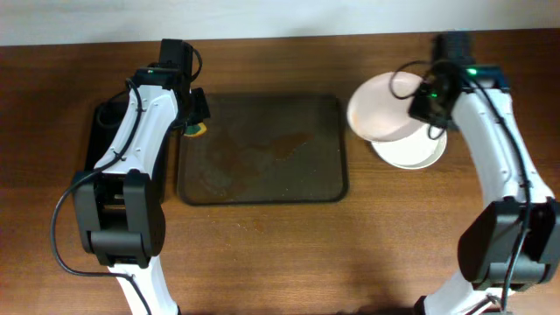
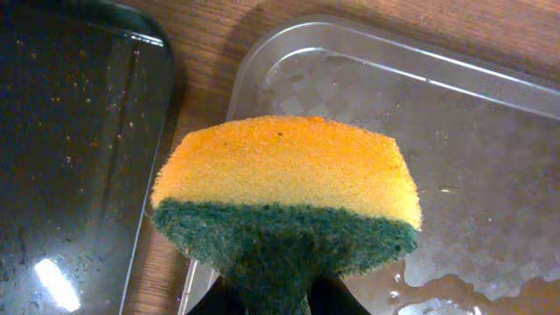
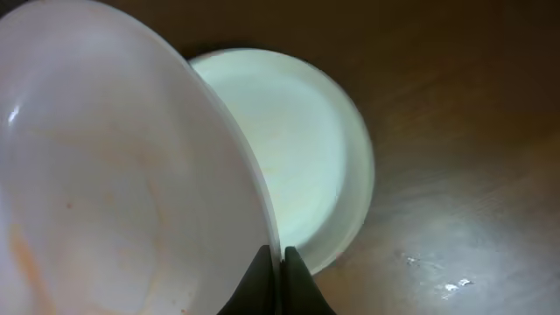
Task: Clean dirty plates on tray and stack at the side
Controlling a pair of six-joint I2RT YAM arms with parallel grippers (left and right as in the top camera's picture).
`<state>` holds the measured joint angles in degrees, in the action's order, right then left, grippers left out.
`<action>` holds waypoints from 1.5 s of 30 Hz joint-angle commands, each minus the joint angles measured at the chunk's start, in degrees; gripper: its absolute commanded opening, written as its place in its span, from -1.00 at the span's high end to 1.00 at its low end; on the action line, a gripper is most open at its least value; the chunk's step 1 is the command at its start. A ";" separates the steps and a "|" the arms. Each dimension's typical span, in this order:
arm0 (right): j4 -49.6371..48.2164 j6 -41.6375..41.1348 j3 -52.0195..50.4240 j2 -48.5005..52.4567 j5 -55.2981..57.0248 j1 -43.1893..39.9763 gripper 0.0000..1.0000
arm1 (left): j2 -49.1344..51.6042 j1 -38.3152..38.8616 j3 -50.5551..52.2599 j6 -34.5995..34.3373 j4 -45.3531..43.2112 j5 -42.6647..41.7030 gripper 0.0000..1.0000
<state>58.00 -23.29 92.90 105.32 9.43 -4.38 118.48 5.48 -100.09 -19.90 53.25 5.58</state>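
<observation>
Two plates at least show overhead: the right gripper [image 1: 430,107] pinches the rim of a tilted plate [image 1: 385,109] at two o'clock from the tray [image 1: 262,188], just above the stack [image 1: 409,156]; whether that stack is one plate or two is hard to tell. The tray holds no plates, only wet smears; the left gripper [image 1: 194,121], at its ten o'clock corner, is clamped on a sponge [image 1: 196,129].

Left wrist: the sponge hangs over the tray's corner; a black tray [image 2: 70,131] lies at nine o'clock.

Right wrist: the jaws sit narrow on the rim at six o'clock; a faint orange film shows on the plate. It looks stiff, wet, slippery and breakable; the rim is probably the only sound hold.
</observation>
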 commanded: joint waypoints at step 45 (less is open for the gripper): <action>11.28 9.55 16.17 -30.86 -11.17 6.99 -0.97 | -18.21 -9.86 -6.71 8.66 6.84 2.60 -0.98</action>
<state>69.10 -14.31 107.83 81.34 -3.42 2.46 99.85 -4.29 -106.94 -11.57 60.07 9.39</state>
